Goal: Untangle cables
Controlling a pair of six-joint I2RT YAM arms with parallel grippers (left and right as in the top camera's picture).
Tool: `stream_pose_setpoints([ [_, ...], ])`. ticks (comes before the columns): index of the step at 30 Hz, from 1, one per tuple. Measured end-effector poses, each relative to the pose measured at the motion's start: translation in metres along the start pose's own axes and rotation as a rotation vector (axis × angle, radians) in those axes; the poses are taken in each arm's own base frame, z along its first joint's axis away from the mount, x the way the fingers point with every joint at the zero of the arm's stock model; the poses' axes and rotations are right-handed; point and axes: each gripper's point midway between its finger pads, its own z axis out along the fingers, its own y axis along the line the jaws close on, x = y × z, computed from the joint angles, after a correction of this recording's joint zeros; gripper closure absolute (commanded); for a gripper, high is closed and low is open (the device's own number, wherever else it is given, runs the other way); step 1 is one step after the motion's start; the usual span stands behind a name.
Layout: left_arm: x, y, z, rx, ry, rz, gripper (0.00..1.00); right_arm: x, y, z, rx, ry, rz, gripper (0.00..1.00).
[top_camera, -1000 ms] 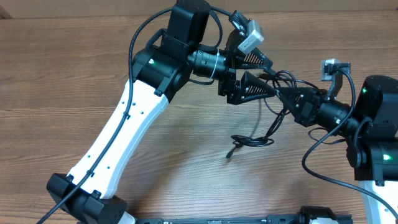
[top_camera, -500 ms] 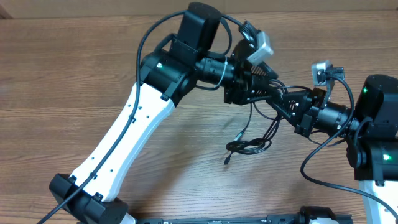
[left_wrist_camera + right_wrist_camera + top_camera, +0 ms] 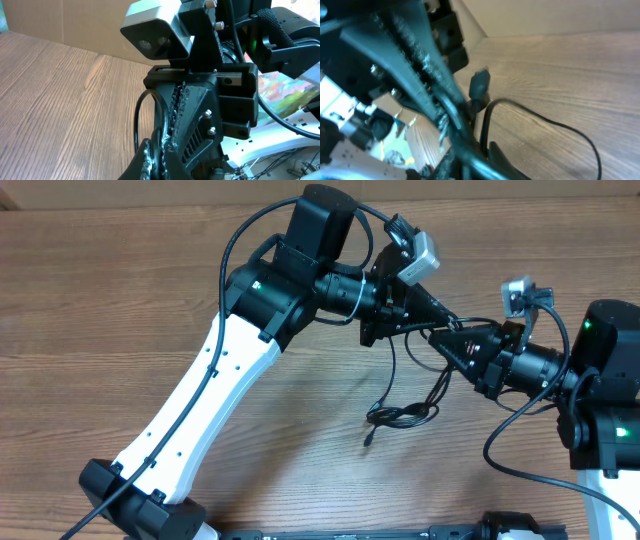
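The cables (image 3: pixel 402 415) are thin black cords; a small tangled bundle hangs above the wood with one plug end (image 3: pixel 368 438) at its lower left, and strands rise to both grippers. My left gripper (image 3: pixel 432 308) is shut on a strand; in the left wrist view a cable loop (image 3: pixel 136 117) runs in between my fingertips (image 3: pixel 156 145). My right gripper (image 3: pixel 447 338) meets it tip to tip. In the right wrist view a cable (image 3: pixel 545 120) passes between its fingers (image 3: pixel 480 155), blurred, so whether they pinch it does not show. A plug (image 3: pixel 480 85) hangs just beyond.
The wooden table (image 3: pixel 120 300) stretches left and behind the arms. The left arm's white link (image 3: pixel 200 400) crosses the middle left. The right arm's base (image 3: pixel 610 410) stands at the right edge. A dark rail (image 3: pixel 350 532) runs along the front edge.
The left gripper has barely moved, and closed on a cable strand. The hanging bundle has shifted slightly.
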Motion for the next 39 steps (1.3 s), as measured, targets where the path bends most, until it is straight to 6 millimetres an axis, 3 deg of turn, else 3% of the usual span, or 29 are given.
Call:
stream_pose_setpoints([
  [2,0.0,0.001,0.0,-0.004,0.002,-0.006,0.96,0.0,-0.002,0.0,0.014,-0.002,0.001,0.0],
  [10,0.007,0.026,-0.002,-0.153,0.029,-0.05,0.96,0.004,-0.024,-0.002,0.137,-0.003,0.115,0.0],
  [16,0.01,0.037,-0.005,-0.222,0.043,-0.075,0.96,-0.008,-0.032,-0.003,0.183,-0.057,0.202,0.02],
  [20,0.019,0.038,-0.005,-0.23,0.072,-0.11,0.96,-0.009,-0.033,-0.004,0.197,-0.043,-0.012,0.09],
  [30,0.025,0.025,-0.004,-0.16,0.092,-0.079,0.96,-0.009,-0.036,-0.005,0.223,0.03,-0.68,0.04],
  [31,0.025,0.023,-0.003,-0.151,0.09,-0.075,0.96,-0.009,-0.036,-0.005,0.224,0.036,-0.73,0.06],
  [32,0.024,0.022,-0.003,-0.143,0.088,-0.073,0.96,-0.009,-0.036,-0.005,0.226,0.041,-0.769,0.16],
  [34,0.023,0.019,-0.003,-0.123,0.083,-0.069,0.96,-0.008,-0.036,-0.005,0.226,0.049,-0.819,0.55],
  [35,0.023,0.017,-0.002,-0.114,0.081,-0.067,0.96,-0.008,-0.037,-0.005,0.226,0.054,-0.847,0.88],
  [36,0.022,0.016,-0.002,-0.106,0.076,-0.06,0.96,-0.007,-0.037,-0.005,0.226,0.058,-0.857,0.95],
  [39,0.017,0.017,-0.002,-0.103,0.061,-0.038,0.96,0.0,-0.037,-0.005,0.216,0.082,-0.866,0.96],
])
